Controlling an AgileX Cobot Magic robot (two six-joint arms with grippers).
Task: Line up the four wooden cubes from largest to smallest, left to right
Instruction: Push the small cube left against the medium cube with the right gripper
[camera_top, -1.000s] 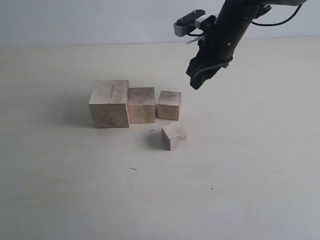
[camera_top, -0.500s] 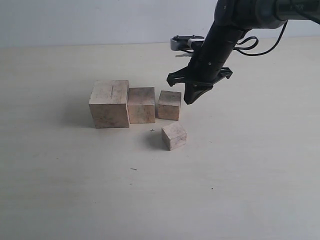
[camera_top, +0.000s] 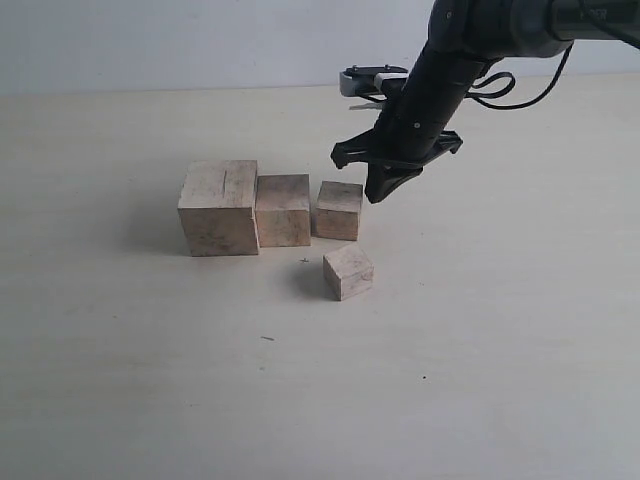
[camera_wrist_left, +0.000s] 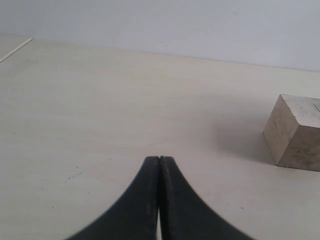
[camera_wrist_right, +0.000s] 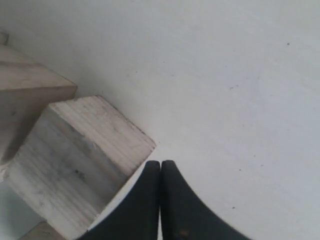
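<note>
Right pincer (camera_top: 378, 193) hung closed beside the third cube (camera_top: 339, 210); likely step — nudging that cube left against the second; next, push left, still closed.

Setting, as I log it from my console: a robot test bench. Bare pale tabletop (camera_top: 480, 350), plain white wall (camera_top: 200, 40) behind it, black arm (camera_top: 450, 70) with trailing cable (camera_top: 530, 95).

On my left wrist feed the frame edge slices through a wooden cube (camera_wrist_left: 295, 132); I see only part of two faces. On the right wrist feed the near cube (camera_wrist_right: 75, 160) and the far cube (camera_wrist_right: 30, 80) both run past the frame edge, so I cannot tell their sizes. The right arm (camera_top: 480, 40) leaves the exterior view at the top.
</note>
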